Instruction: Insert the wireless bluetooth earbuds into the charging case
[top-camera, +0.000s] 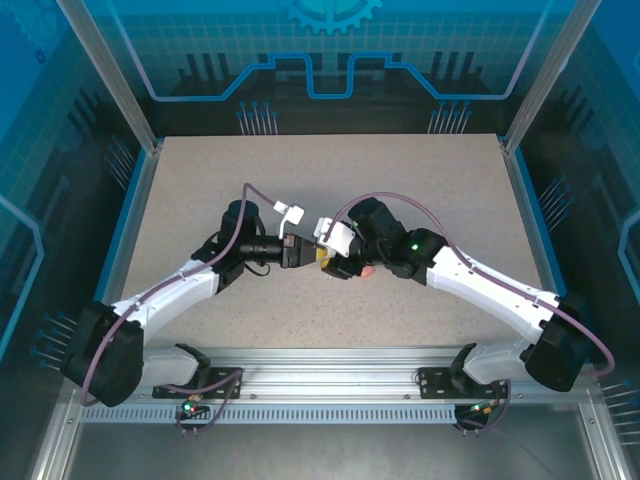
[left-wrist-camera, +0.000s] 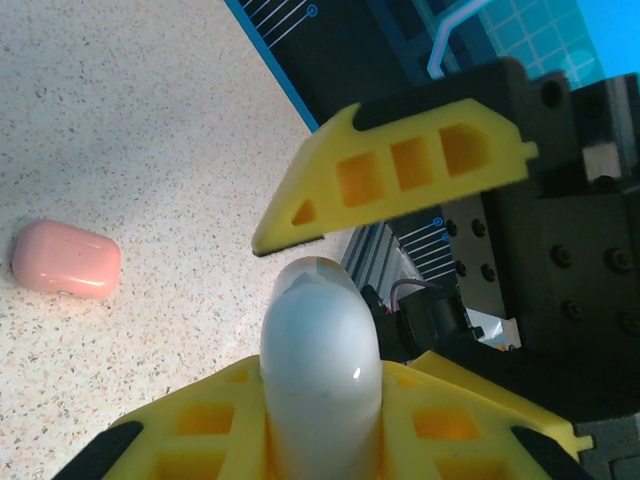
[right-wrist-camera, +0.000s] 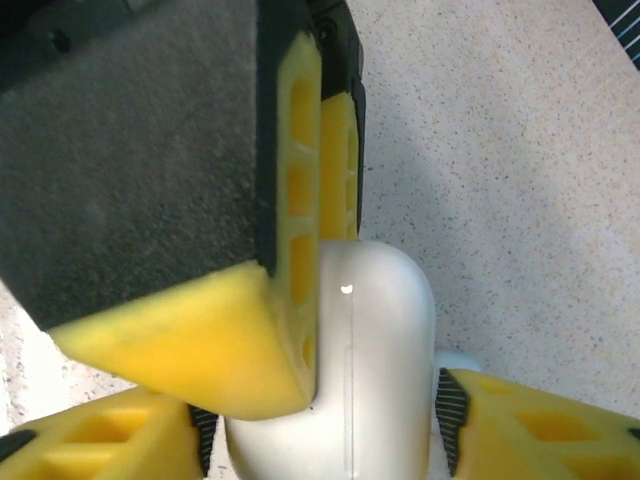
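1. Speckled beige tabletop (top-camera: 200, 190) inside a blue-walled enclosure carries the scene, and both arms reach in to meet nose to nose over its middle.
2. The left gripper (left-wrist-camera: 320, 425) is clamped tight on a white charging case (right-wrist-camera: 375, 330). Its yellow fingers pinch one end, so the pebble-shaped body sticks out beyond the tips.
3. The right gripper (right-wrist-camera: 330, 445) stands astride the other end of the same case with its jaws parted. In the left wrist view one of its fingers (left-wrist-camera: 400, 175) hangs just clear of the case's rounded end, so I judge that it has no grip.
4. The lid of the white case looks shut. A fine seam line runs down its face in the right wrist view, and no gap shows along it.
5. A small white lump (right-wrist-camera: 457, 362) peeks out just beside the case. It may be one of the wireless bluetooth earbuds, but too little of it shows to tell.
6. Further out, a pink charging case (left-wrist-camera: 65, 260) lies flat on the tabletop with its lid closed, well apart from both grippers.
7. Judged from this, the task is at an early stage: a case is in hand but unopened, and neither gripper carries a bud. The lid has to be opened, each bud picked up and seated in its socket, and the lid shut again. Whether any bud already sits inside either case cannot be told.
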